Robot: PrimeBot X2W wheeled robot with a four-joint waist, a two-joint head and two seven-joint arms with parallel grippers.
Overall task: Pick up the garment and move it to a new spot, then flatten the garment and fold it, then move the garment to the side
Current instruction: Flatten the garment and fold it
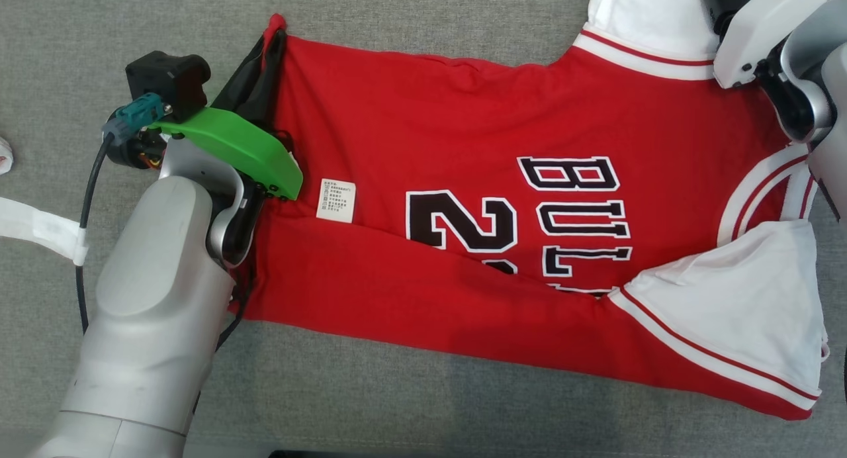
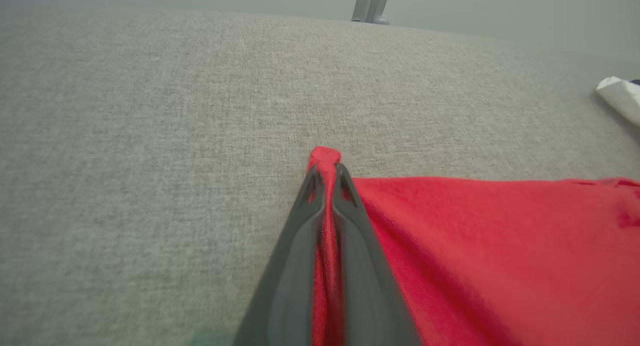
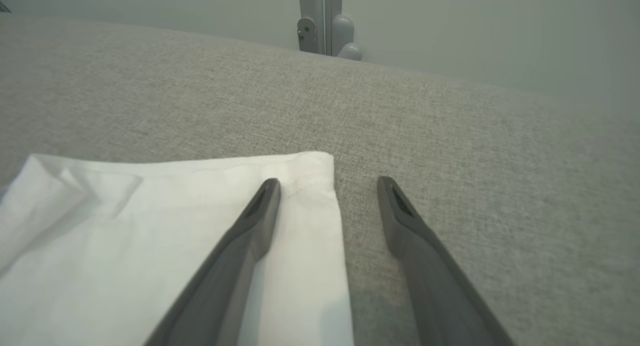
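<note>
In the head view, the left arm (image 1: 152,299) is entering from the lower left of the frame, carrying a green bracket (image 1: 238,147) at its wrist. The left gripper (image 1: 272,44) is clamping the red hem corner of the garment (image 1: 463,147) at the upper left. In the left wrist view, the same left gripper (image 2: 326,173) is pinching a bunched tuft of red cloth between closed fingers at frame centre. The garment is lying spread on the grey fabric surface (image 1: 423,21) from centre left to the right edge. Its lower strip is folding over part of the black lettering, with a care label (image 1: 336,200) left of the numerals. A white sleeve (image 1: 741,299) is lying at the lower right. The right arm (image 1: 767,34) is reaching in at the upper right. In the right wrist view, the right gripper (image 3: 327,186) is standing wide and holding nothing. Its left finger is sitting over the white sleeve corner (image 3: 150,226) and its right finger over bare grey surface.
</note>
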